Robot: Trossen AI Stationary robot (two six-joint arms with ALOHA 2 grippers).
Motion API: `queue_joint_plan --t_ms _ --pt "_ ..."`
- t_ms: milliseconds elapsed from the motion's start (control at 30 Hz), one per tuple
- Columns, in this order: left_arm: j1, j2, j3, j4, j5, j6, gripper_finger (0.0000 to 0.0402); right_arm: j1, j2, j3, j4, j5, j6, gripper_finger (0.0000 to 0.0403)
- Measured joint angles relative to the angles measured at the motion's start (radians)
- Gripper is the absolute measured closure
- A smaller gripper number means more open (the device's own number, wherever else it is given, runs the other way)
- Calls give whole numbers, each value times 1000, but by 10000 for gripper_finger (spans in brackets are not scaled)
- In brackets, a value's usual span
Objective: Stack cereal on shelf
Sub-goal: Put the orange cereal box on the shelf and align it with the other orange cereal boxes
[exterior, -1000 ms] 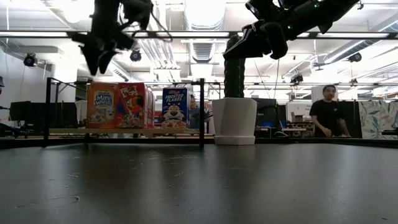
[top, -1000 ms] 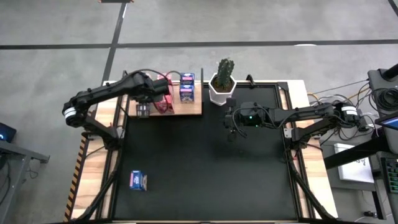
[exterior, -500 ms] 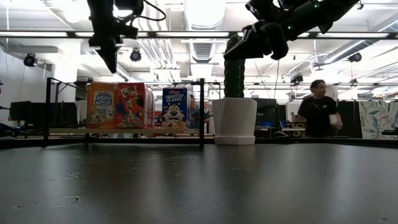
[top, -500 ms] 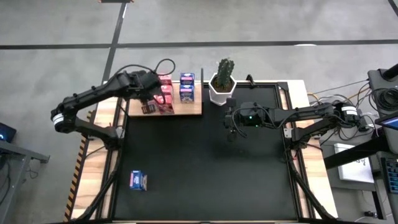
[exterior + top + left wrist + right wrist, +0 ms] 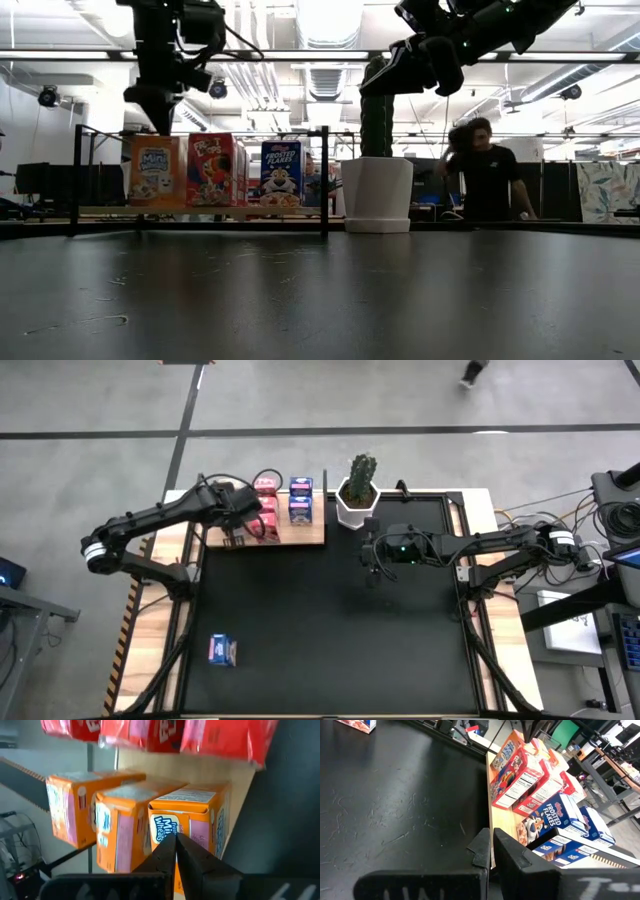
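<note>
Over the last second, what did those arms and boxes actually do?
The left claw, shut, swung along the shelf and now hangs just above the front orange box. That box has slid sideways, opening a gap beside the red box. The right claw, the plant pot and the lone blue box on the mat stayed put.

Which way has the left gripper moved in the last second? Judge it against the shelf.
Yes. In the low view the left gripper has dropped toward the shelf, ending just above the orange cereal box.
</note>
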Motion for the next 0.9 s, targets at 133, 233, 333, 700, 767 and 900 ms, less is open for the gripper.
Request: queue_joint_plan --t_ms 133,233,333,700,767,900 --pt "0 0 40 -83 4 14 401 0 0 0 0 0 0 392" --pt "0 2 76 -101 5 30 401 0 0 0 0 0 0 392" --pt "0 2 109 -105 5 53 401 0 0 0 0 -1 0 392" --pt "-1 -4 188 -226 259 -12 402 0 0 0 0 0 0 392" --pt "-1 -13 156 -238 285 -40 402 0 0 0 0 0 -3 392" --pt "-1 -23 67 -263 277 -60 402 0 0 0 0 0 -6 392"
